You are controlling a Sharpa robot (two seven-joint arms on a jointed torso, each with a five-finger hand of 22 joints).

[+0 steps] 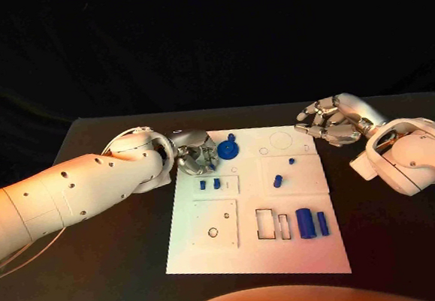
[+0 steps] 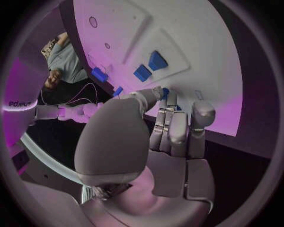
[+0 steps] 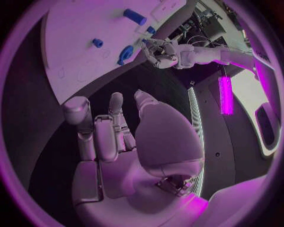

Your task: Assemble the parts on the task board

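Observation:
The white task board (image 1: 256, 255) lies in the middle of the table. At its far left corner my left hand (image 1: 193, 158) pinches a small blue part, beside a round blue part (image 1: 227, 149). In the left wrist view a bit of that small blue part (image 2: 166, 91) shows between the thumb tip and the fingers (image 2: 172, 106). In the right wrist view the round blue part (image 3: 125, 53) is beside my left hand (image 3: 158, 51). My right hand (image 1: 330, 122) hovers at the board's far right corner, fingers curled in, holding nothing.
Two small blue parts (image 1: 209, 184) stand in a raised plate near my left hand. Another blue part (image 1: 278, 181) sits mid-board, and a tiny one (image 1: 291, 160) lies beyond it. Two blue cylinders (image 1: 313, 223) lie near the board's right edge beside rectangular slots (image 1: 265, 222).

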